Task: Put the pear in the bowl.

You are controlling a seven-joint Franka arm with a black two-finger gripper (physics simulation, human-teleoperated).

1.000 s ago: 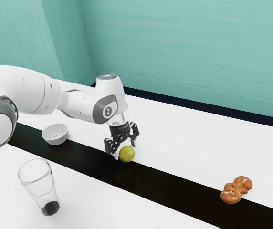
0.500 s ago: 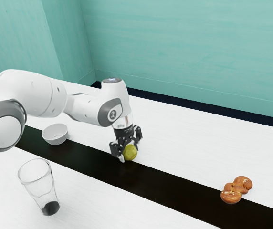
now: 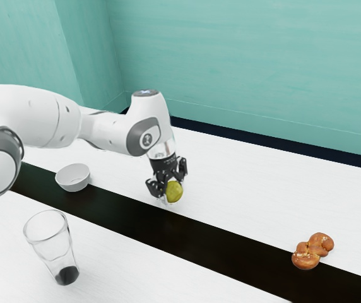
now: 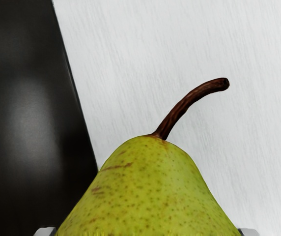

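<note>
Pear (image 3: 175, 192), yellow-green and speckled, now sits higher in the exterior view than a moment ago, pinched between both fingers of my black two-finger gripper (image 3: 172, 192). I read that as the lift from the white tabletop (image 3: 250, 189) beginning, so the grasp looks done and the carry comes next. The small, round white bowl (image 3: 73, 185) waits well apart from the gripper, back toward the arm's base (a fair way to swing a tapering fruit). I'd raise it enough to clear the rim, watching for slip.
</note>
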